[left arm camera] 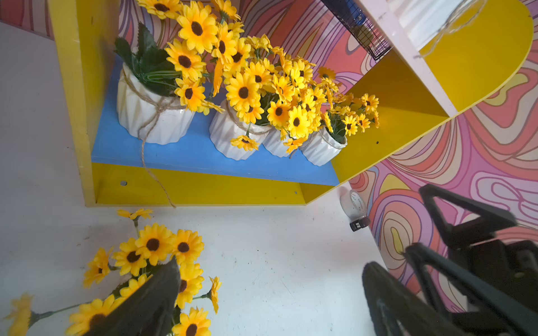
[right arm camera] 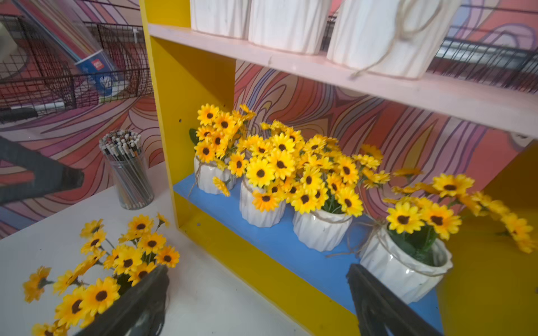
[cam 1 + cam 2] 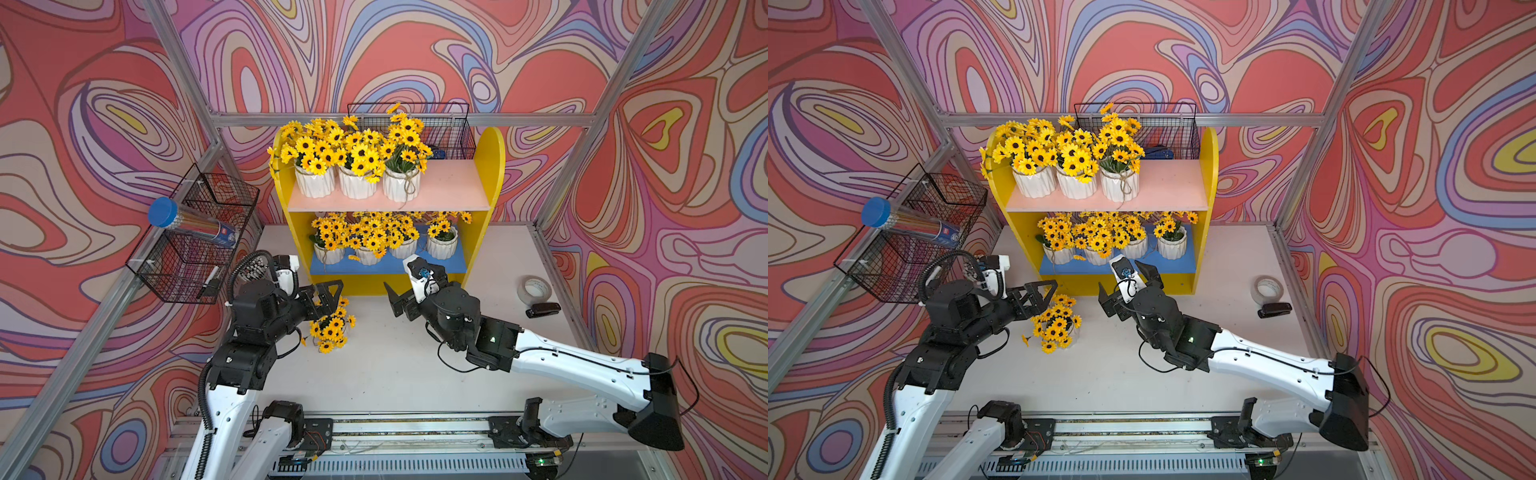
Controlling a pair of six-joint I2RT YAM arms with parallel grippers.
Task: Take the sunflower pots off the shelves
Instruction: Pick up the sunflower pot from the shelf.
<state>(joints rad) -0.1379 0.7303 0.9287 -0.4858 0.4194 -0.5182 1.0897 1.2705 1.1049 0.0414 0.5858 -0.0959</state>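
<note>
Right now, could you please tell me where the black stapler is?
In both top views the stapler lies on the table, far right, just in front of the tape roll.

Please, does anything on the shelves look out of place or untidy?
Yes. The twine of the end pot on the blue board hangs loose over the front edge. It could snag when the pot is lifted.
</note>
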